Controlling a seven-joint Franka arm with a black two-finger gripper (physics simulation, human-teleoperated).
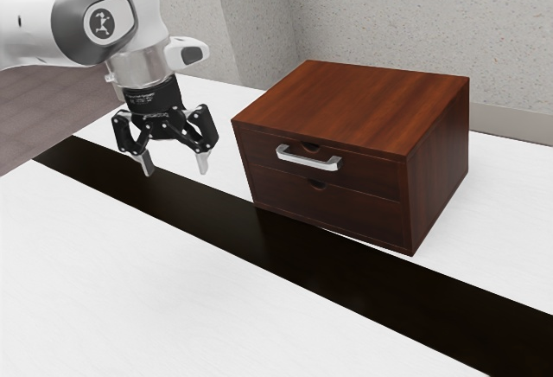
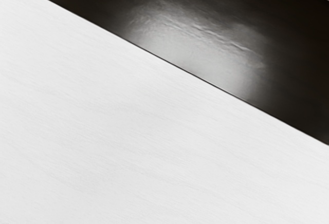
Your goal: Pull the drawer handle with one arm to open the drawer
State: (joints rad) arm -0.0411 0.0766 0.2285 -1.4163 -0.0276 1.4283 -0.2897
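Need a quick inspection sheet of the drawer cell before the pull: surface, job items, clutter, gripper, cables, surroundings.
Surface: white table with a glossy black stripe across it.
Job's things: wooden cabinet stands on the table; top drawer looks shut, silver handle untouched.
Clutter: nothing seen.
Grippers: gripper open, pointing down above the table, at the exterior view's left of the cabinet, apart from the handle.
Cables: nothing seen.
Surroundings: grey wall behind the table.
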